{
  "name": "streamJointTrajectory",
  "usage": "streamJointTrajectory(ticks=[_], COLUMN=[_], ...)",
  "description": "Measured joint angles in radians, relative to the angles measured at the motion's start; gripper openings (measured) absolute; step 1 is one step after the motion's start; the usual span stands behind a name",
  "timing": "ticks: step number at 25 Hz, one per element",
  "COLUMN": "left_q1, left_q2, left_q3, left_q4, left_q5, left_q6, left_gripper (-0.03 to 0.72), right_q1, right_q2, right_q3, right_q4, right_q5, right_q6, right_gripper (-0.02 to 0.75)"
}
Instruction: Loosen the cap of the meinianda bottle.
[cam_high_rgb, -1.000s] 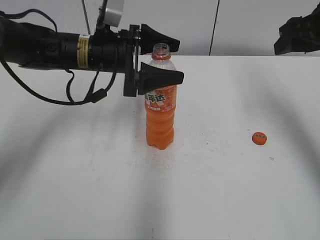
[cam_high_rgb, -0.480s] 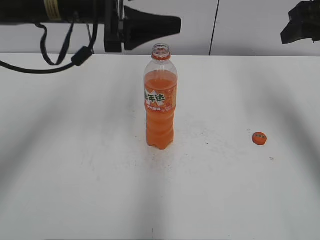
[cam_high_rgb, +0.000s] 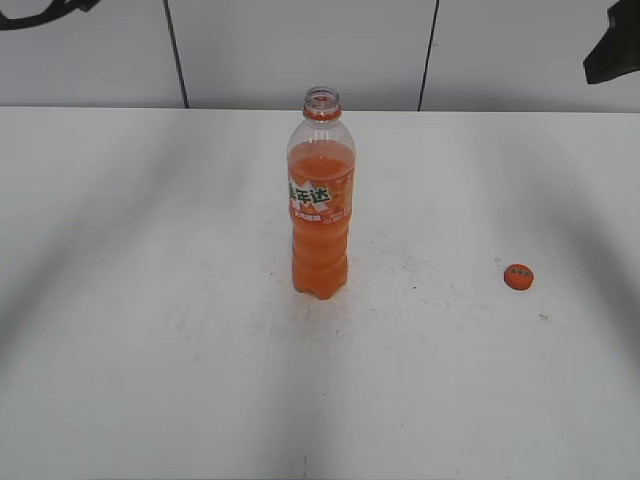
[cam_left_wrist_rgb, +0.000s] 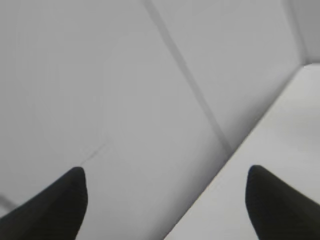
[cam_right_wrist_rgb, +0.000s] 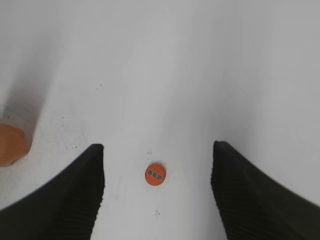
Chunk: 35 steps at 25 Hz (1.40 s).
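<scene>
Right wrist view is showing the right gripper spread wide, the cap lying between its fingers, the left gripper gaping too.

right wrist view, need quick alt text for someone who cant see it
A small orange cap lies alone on a white table, seen from above between the two dark fingers of the open right gripper, which holds nothing. The rounded orange base of the bottle shows at the left edge.

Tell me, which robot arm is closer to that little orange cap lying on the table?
Right. Its open gripper hangs above the cap. The left gripper faces the wall, away from it.
</scene>
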Motion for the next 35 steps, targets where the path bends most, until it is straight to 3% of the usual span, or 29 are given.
streamJointTrajectory(ticks=[3, 6, 9, 15, 19, 22, 25, 30, 35], left_q1=[0.0, 0.0, 0.007, 0.021, 0.094, 0.17, 0.215, 0.227, 0.227], left_q2=[0.001, 0.003, 0.003, 0.005, 0.005, 0.005, 0.004, -0.045, -0.209], left_q3=[0.001, 0.001, 0.001, -0.015, -0.085, -0.114, -0.118, -0.115, -0.014], left_q4=[-0.016, -0.126, -0.378, -0.986, -1.281, -1.371, -1.385, -1.359, -1.358], left_q5=[0.324, 0.596, 0.785, 1.036, 1.259, 1.412, 1.553, 1.6, 1.601], left_q6=[-0.002, 0.012, 0.169, 0.66, 0.857, 0.905, 0.914, 0.917, 0.917], left_gripper=[0.587, 0.587, 0.587, 0.587, 0.578, 0.561, 0.538, 0.502, 0.491], right_q1=[0.0, 0.0, 0.0, 0.0, 0.0, 0.0, 0.0, 0.0, 0.0], right_q2=[-0.025, -0.046, -0.059, -0.062, -0.062, -0.063, -0.069, -0.146, -0.344], right_q3=[0.0, 0.0, -0.001, -0.001, -0.001, -0.001, -0.001, 0.013, 0.169], right_q4=[0.001, 0.001, 0.001, -0.01, -0.018, -0.027, -0.034, -0.04, -0.081], right_q5=[0.033, 0.057, 0.07, 0.178, 0.268, 0.378, 0.419, 0.422, 0.424], right_q6=[0.0, 0.0, 0.0, 0.006, 0.013, 0.042, 0.069, 0.125, 0.134], right_gripper=[0.501, 0.501, 0.501, 0.501, 0.501, 0.501, 0.501, 0.499, 0.493])
